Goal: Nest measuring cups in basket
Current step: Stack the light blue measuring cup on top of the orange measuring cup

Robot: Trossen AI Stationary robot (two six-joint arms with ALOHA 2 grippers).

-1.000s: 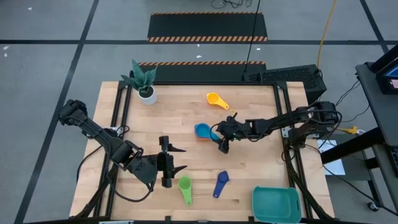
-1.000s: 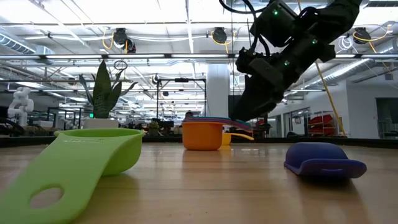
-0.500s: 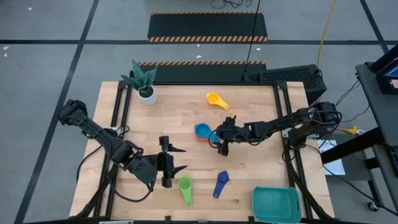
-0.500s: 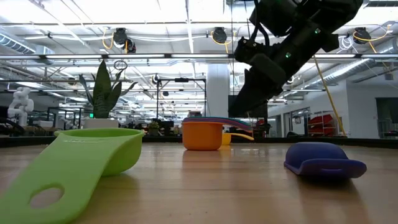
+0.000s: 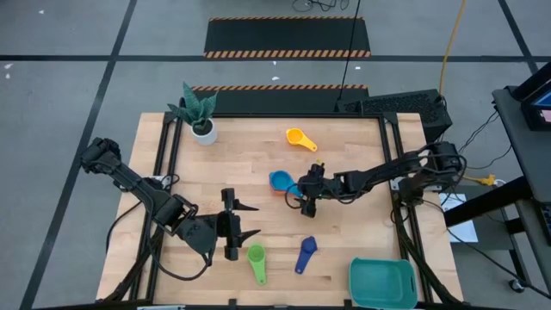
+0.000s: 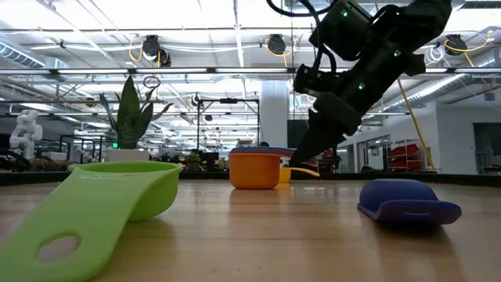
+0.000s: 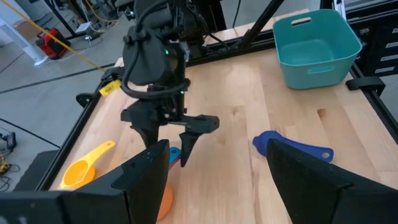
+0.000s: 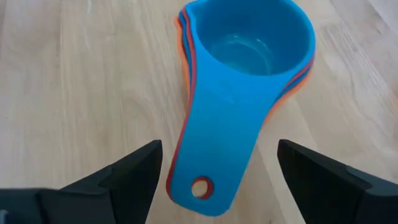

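Pale wooden planks form the counter (image 5: 258,164), which stands on a grey floor marked with striped hazard tape. A white plant pot (image 5: 204,131) with a spiky green plant sits at the far left corner.

Near the middle of the counter lies a nested stack of measuring cups (image 5: 281,182): a light blue cup (image 8: 249,68) on top, with red and orange rims showing under it. The right hand (image 5: 306,196) hangs just over the stack's handle end, its two fingers spread wide with the blue handle between them, gripping nothing.

A yellow cup (image 5: 298,138) lies alone farther back, right of centre. A green cup (image 5: 256,261) and a dark blue cup (image 5: 306,254) lie apart from each other along the near side. The teal basket (image 5: 382,282) sits at the near right corner, and no cup shows inside it.

The left hand (image 5: 238,223) waits at the near left, just beside the green cup, fingers apart and holding nothing.
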